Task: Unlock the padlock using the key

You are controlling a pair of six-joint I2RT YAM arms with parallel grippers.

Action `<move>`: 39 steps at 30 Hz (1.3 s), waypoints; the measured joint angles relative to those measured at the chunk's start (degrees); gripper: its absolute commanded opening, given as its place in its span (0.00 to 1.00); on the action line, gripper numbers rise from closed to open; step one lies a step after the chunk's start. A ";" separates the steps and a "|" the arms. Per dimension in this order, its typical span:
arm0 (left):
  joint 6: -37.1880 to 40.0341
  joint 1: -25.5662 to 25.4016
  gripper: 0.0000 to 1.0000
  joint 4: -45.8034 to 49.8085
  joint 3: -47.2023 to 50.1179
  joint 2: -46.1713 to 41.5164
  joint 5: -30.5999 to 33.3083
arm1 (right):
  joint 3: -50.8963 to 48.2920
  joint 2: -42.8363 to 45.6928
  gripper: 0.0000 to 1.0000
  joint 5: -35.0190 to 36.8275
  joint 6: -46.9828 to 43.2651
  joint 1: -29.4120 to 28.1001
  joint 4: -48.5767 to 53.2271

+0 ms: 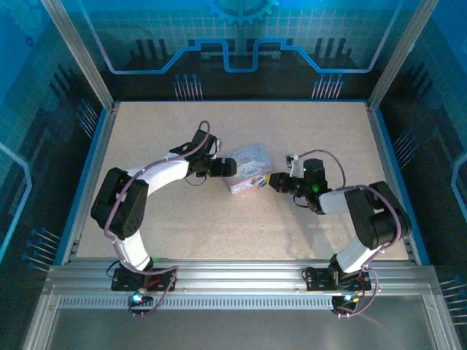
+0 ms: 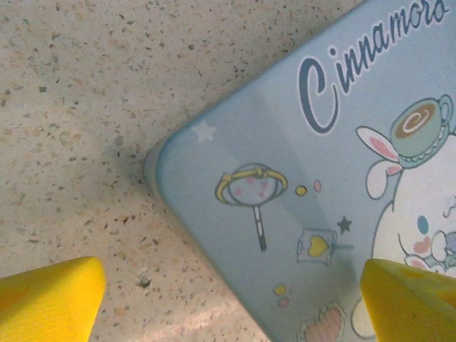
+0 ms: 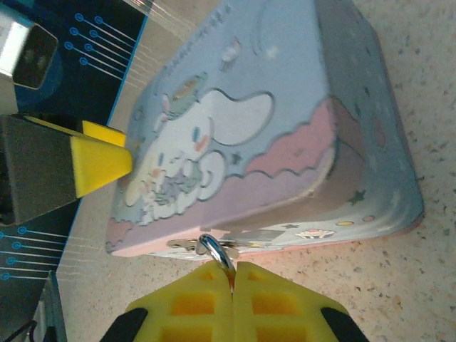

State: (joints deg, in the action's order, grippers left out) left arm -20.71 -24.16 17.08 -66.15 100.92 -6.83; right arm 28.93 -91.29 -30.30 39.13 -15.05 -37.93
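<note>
Because the padlock (image 3: 211,247) hangs from the hasp (image 3: 184,244) on the tin's (image 2: 285,178) front edge, both arms have closed in on the tin from opposite ends. That looks like one arm to steady it and one to work the lock. Of the padlock, just the thin metal shackle loop is visible, threaded at the hasp and running down into the right pincer (image 3: 233,274). That pincer's yellow pads are pressed fully together with the loop's lower end in the seam. Whether they pinch the padlock body or the key I cannot tell, and the key itself cannot be made out. The left pincer (image 2: 228,303) stands wide open and holds nothing. It straddles a corner of the lid, with one finger over the cartoon print and the other over the speckled worktop (image 2: 85,107), probably placed to clamp or brace the tin so it will not slide when the lock is turned. From above, the left arm bows out to its own side with the elbow raised and the forearm reaching inward to the tin's far-left end. The right arm is folded tight, elbow out, with its wrist rolled and set low against the near-right edge.
</note>
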 measured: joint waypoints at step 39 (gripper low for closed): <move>2.56 4.31 0.99 -5.60 13.16 -27.98 8.59 | 12.11 4.94 0.17 3.32 -13.09 -11.21 59.52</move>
State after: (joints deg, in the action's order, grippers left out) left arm -18.15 -19.86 11.49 -52.99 72.95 1.76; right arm 41.04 -86.35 -26.98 26.04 -26.26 21.58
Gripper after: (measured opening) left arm 0.990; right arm 0.122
